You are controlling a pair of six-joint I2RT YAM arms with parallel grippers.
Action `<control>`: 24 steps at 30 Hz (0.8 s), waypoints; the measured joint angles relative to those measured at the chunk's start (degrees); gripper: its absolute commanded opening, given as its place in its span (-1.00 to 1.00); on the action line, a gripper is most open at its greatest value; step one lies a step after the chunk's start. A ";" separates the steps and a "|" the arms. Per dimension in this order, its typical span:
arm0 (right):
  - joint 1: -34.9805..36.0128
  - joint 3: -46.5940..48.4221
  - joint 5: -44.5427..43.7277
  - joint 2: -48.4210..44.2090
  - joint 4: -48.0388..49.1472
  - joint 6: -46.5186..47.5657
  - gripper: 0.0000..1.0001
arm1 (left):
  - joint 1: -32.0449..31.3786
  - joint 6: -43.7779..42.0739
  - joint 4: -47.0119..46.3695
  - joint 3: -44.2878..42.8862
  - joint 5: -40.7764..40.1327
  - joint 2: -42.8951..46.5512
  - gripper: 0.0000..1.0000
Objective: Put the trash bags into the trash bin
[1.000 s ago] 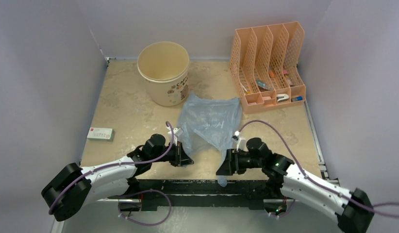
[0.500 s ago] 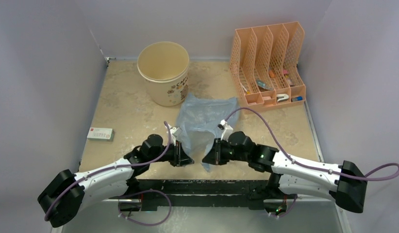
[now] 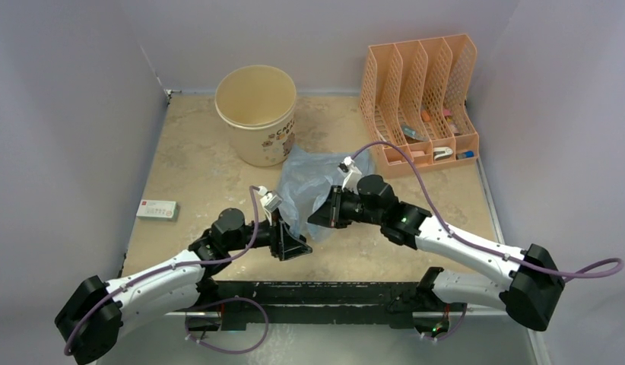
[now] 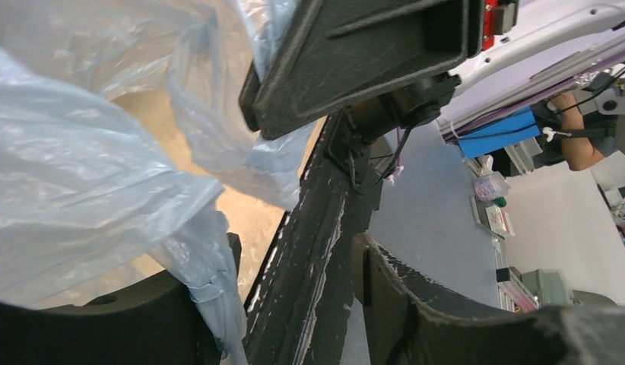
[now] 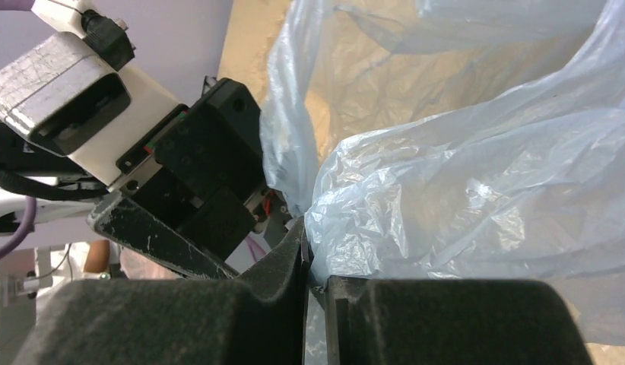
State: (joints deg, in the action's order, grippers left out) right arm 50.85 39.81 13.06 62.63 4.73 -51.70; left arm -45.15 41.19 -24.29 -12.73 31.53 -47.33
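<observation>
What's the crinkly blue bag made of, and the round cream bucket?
The pale-blue crinkly bag looks like thin plastic film: glossy, wrinkled, see-through. The round cream bucket seems stiff, smooth plastic with a rolled rim, though I can't be sure.

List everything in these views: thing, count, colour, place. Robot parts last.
trash bin: one, cream with brown prints, upright at the far left-centre of the table.
trash bag: one, translucent pale blue, crumpled on the table near-right of the bin.
file organizer: one, orange mesh, far right; small items in its slots.
small box: one, white and red, left edge.
table: one, mottled beige.
left gripper: black, open, at the bag's near edge.
right gripper: black, shut on the trash bag.
</observation>
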 measured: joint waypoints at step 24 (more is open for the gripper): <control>-1.11 5.73 8.31 2.89 1.44 2.23 -0.59 | 0.00 -7.45 -13.77 -1.25 0.04 -7.13 -1.00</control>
State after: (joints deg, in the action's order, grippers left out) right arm 49.74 45.54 21.37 65.52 6.17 -49.47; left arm -45.15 33.74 -38.06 -13.98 31.57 -54.46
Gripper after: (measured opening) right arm 0.143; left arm 0.012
